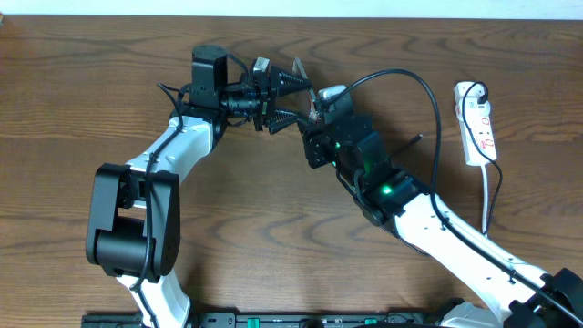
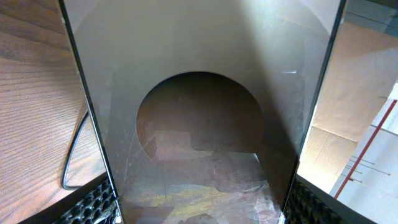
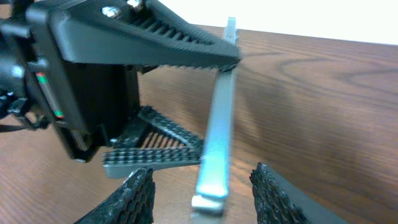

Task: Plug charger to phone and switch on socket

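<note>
1. The left gripper (image 1: pixel 299 98) is reaching toward the middle of the table (image 1: pixel 109 73). Its jaws are spread wide and are clamping the phone (image 2: pixel 199 124) across its width.
2. The phone is being held clear of the table and standing on edge. In the right wrist view it is showing only its thin silver side, and in the left wrist view its shiny grey face and dark oval mark are filling most of the picture.
3. The right gripper (image 3: pixel 205 186) is meeting the left one at an angle. Its jaws are standing apart and gripping nothing, and the near end of the phone is sitting in the gap between them (whether it is touching either finger cannot be told).
4. The socket (image 1: pixel 478 123) is lying flat on the robot's right side of the table, well apart from the phone, with its white cord trailing toward the robot's base.
5. The charger (image 1: pixel 476 89) is showing as a black piece at the far end of the socket. Its connector end cannot be made out.
6. A thin black cable loop (image 2: pixel 69 158) is appearing beside the phone in the left wrist view. Whether it belongs to the charger cannot be told.
</note>
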Controlling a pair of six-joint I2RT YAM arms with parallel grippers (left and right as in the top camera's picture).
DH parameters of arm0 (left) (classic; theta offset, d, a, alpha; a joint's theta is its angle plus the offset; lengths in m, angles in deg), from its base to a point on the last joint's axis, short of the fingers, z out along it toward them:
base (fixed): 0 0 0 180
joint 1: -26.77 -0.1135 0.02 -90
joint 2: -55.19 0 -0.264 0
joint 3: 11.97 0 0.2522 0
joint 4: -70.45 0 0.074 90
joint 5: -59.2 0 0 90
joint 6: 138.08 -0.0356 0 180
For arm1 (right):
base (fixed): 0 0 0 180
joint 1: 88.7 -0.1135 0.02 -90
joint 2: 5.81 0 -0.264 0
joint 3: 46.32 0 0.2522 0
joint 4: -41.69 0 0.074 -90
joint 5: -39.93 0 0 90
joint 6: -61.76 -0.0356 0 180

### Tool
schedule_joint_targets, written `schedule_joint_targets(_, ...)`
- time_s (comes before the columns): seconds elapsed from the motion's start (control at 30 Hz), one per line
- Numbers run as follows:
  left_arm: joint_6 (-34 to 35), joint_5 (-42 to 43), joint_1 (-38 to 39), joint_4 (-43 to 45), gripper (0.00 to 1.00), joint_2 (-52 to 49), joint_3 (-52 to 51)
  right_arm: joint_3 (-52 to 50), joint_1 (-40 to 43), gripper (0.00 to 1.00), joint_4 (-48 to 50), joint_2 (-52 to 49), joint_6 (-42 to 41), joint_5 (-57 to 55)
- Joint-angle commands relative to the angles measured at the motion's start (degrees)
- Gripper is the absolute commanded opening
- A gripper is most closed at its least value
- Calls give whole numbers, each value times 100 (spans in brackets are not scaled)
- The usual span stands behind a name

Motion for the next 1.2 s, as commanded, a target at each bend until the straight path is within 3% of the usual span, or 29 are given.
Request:
schedule_joint_targets(0.0, -11, 105, -24, 48, 54, 109, 205, 111, -61, 45, 11, -15, -52, 11)
schedule_joint_targets(0.57, -11, 107, -24, 46, 54, 109, 205, 111, -61, 13, 13, -15, -55, -24)
schedule_joint_targets(0.9, -11, 107, -24, 46, 55, 109, 205, 111, -61, 1, 17, -15, -55, -26)
schedule_joint_targets(1.17, -11, 146, -24, 48, 93, 109, 205, 111, -55, 1, -7, 2, -323, -26)
